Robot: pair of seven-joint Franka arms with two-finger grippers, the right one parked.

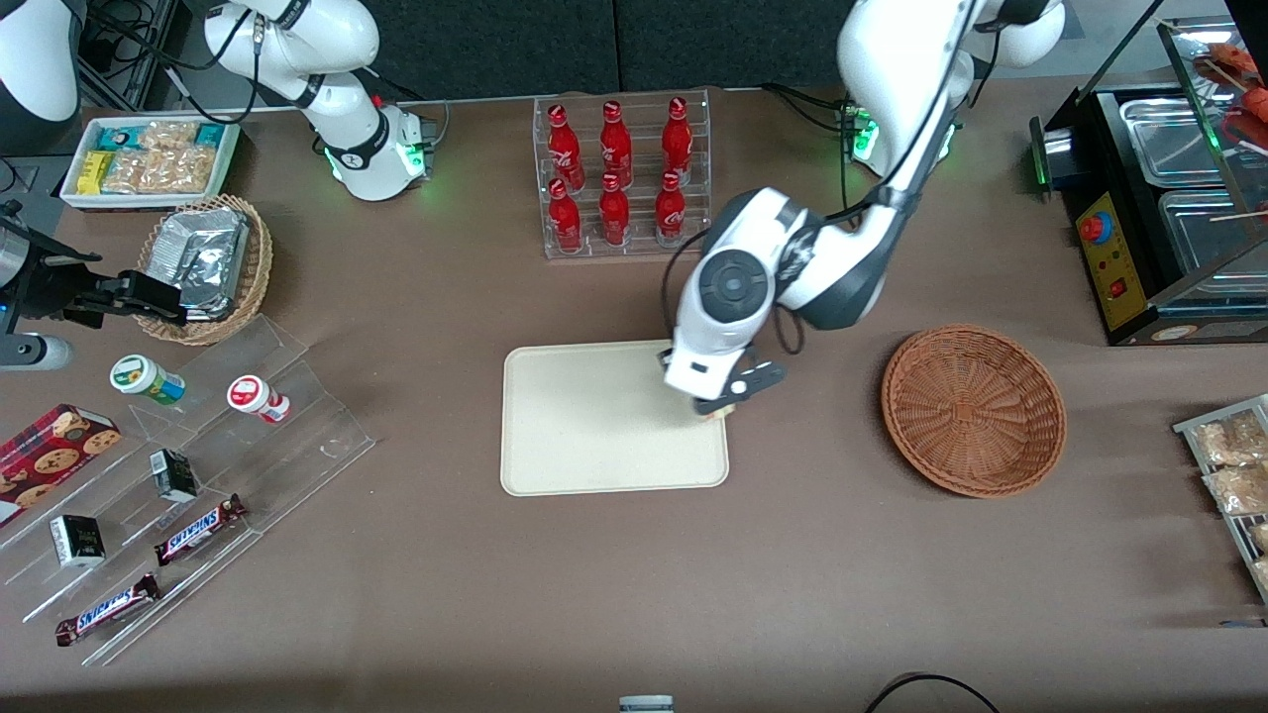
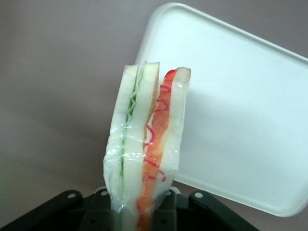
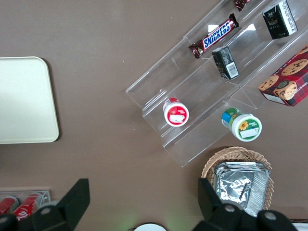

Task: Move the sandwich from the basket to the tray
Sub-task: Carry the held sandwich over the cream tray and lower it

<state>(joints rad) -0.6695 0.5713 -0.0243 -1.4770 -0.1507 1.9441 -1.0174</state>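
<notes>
Brown tabletop stretches under everything. Clamped between the gripper's [image 1: 728, 399] fingers, the wrapped sandwich [image 2: 144, 144] hangs upright over the tray's [image 1: 594, 416] edge nearest the wicker basket [image 1: 973, 409], which now sits empty. Holding it by its base likely keeps the filling layers intact for setting it down on the tray.

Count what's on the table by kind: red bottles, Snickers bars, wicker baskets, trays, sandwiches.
Red bottles: 6
Snickers bars: 2
Wicker baskets: 2
Tray: 1
Sandwich: 1, held in the gripper over the tray's edge
Total: 12
</notes>
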